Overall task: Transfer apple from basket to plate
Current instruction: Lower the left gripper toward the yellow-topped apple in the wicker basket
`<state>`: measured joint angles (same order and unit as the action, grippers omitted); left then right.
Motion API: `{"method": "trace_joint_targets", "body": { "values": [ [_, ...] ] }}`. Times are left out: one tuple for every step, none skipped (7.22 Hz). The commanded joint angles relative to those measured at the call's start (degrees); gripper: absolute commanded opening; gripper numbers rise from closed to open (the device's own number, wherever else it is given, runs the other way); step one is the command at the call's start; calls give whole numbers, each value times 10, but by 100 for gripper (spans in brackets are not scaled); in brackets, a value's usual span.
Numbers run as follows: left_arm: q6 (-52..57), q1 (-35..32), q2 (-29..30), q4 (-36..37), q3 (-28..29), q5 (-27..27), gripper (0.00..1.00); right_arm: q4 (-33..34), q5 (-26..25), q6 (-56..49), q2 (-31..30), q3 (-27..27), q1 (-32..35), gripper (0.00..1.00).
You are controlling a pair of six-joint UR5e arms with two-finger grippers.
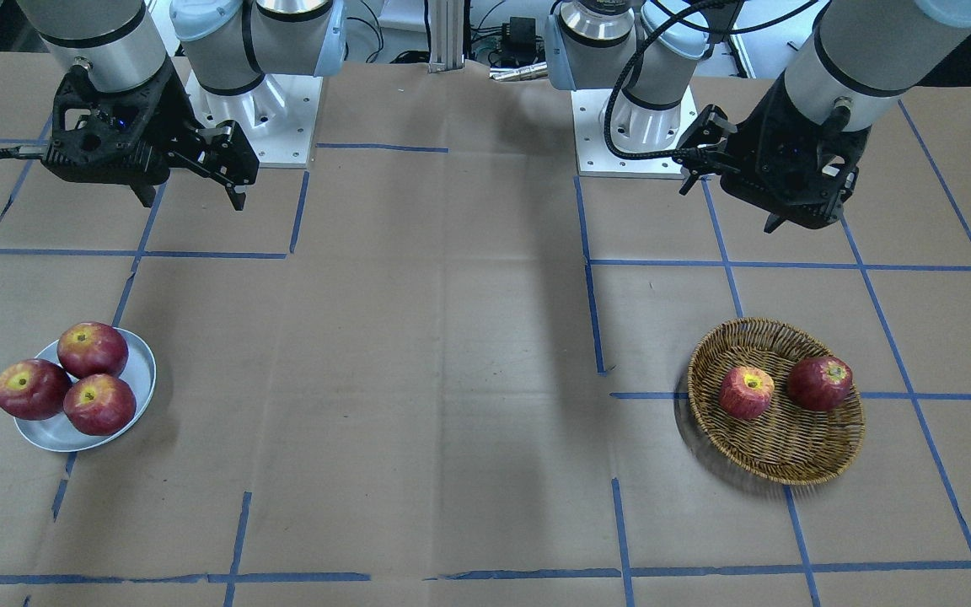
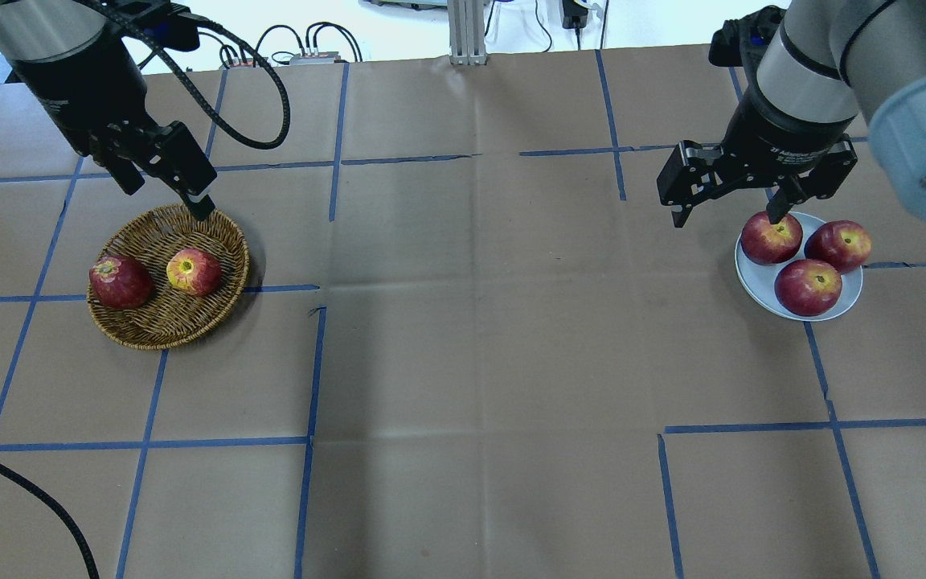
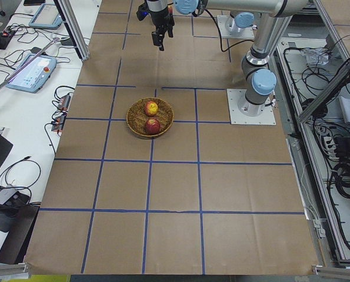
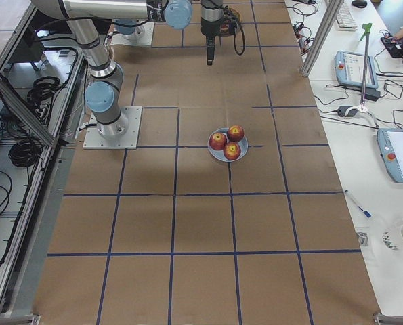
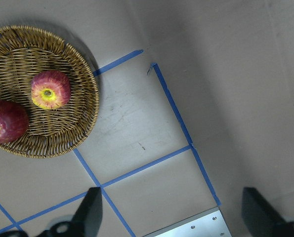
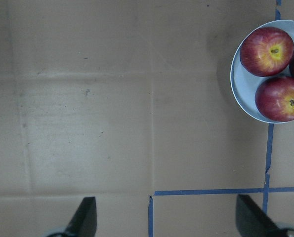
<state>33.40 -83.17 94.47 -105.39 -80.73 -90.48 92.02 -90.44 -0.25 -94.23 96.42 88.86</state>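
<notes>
The paler pinkish-red apple (image 2: pixel 194 272) with a yellow-green stem hollow lies in the round wicker basket (image 2: pixel 165 322), beside a darker crimson apple (image 2: pixel 120 281). Both also show in the left wrist view: apple (image 5: pixel 50 89), basket (image 5: pixel 63 140). My left gripper (image 2: pixel 165 195) hangs open and empty above the table near the basket. The pale grey-white plate (image 2: pixel 759 280) sits at the other end of the table. My right gripper (image 2: pixel 725 219) hangs open and empty above the table just left of the plate. The plate (image 6: pixel 241 86) shows at the upper right of the right wrist view.
Three glossy deep-red apples (image 2: pixel 807 285) fill most of the plate. The brown paper table top carries a grid of blue tape. The arms' white base plates (image 1: pixel 635 139) stand at the robot's edge of the table.
</notes>
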Motion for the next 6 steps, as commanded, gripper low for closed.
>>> {"method": "trace_joint_targets", "body": {
  "values": [
    [61, 44, 1, 4, -14, 2, 99, 0, 0, 0, -1, 0, 0, 100],
    [117, 66, 3, 14, -19, 1, 98, 0, 0, 0, 0, 0, 0, 100],
    [166, 91, 5, 18, -29, 1, 98, 0, 0, 0, 0, 0, 0, 100],
    [197, 111, 4, 34, -54, -3, 95, 0, 0, 0, 0, 0, 0, 100],
    [234, 137, 6, 102, -97, 0, 78, 0, 0, 0, -1, 0, 0, 100],
    [234, 142, 12, 180, -141, 3, 85, 0, 0, 0, 0, 0, 0, 100]
  ]
}}
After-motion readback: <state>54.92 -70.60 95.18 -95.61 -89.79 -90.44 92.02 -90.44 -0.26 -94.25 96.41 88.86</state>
